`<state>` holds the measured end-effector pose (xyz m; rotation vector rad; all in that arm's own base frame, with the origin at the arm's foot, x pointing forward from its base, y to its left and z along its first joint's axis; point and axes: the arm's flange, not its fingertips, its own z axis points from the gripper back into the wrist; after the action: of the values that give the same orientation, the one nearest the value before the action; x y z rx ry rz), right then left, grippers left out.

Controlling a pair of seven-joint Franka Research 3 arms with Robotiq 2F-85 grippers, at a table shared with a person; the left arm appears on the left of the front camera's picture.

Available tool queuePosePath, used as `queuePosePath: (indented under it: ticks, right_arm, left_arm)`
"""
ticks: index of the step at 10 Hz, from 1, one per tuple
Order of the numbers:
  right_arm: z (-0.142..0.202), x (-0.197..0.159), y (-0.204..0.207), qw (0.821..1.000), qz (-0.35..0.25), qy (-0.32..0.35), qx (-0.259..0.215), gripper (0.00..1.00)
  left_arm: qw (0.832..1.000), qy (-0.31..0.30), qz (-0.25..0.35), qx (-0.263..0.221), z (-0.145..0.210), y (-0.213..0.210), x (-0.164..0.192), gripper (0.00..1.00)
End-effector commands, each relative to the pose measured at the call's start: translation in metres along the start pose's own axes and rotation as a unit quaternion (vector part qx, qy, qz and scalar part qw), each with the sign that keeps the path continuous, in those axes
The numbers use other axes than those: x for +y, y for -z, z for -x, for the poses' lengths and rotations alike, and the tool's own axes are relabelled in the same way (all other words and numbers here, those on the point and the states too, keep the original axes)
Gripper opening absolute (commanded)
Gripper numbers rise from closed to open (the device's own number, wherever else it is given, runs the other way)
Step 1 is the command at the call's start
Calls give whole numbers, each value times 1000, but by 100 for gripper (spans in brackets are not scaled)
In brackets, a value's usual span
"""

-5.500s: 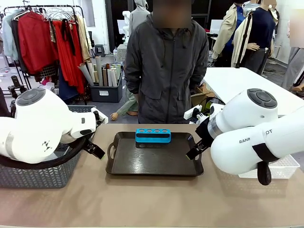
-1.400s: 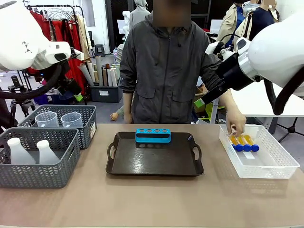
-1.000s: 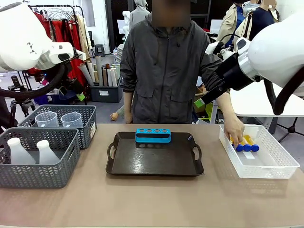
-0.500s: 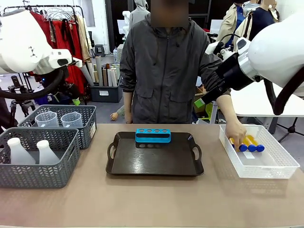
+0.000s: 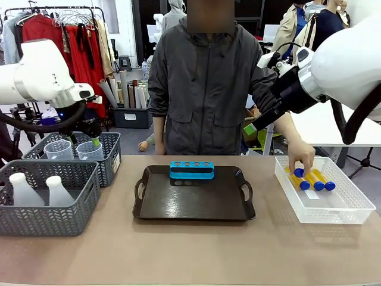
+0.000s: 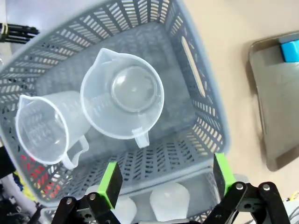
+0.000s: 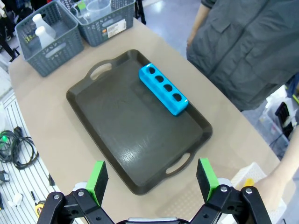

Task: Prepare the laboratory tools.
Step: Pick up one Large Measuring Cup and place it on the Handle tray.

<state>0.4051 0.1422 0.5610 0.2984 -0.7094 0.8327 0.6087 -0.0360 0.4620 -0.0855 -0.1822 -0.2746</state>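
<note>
Ideally the left gripper (image 6: 166,179), fingers spread wide, descends straddling the rim of the centre-frame beaker (image 6: 122,93).

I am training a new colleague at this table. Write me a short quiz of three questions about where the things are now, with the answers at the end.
1. True or false: the blue tube rack on the dark tray already holds a tube.
2. The left gripper hovers, jaws open, over which thing? A. the dark tray; B. the far grey basket; C. the blue tube rack.
3. How many clear beakers are in that basket?

Key: 1. False, all four holes are empty. 2. B. 3. Two.
</note>
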Motion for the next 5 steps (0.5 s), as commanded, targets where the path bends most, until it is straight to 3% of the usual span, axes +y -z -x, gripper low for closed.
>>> queuePosePath:
  ticks: [1, 5]
  right_arm:
    - [0, 0, -2, 1000, -6, 0, -1, 100]
    - [0, 0, -2, 1000, -6, 0, -1, 100]
  left_arm:
    - [999, -32, 4, 12, -16, 10, 5, 100]
    - [997, -72, 0, 18, -15, 29, 15, 100]
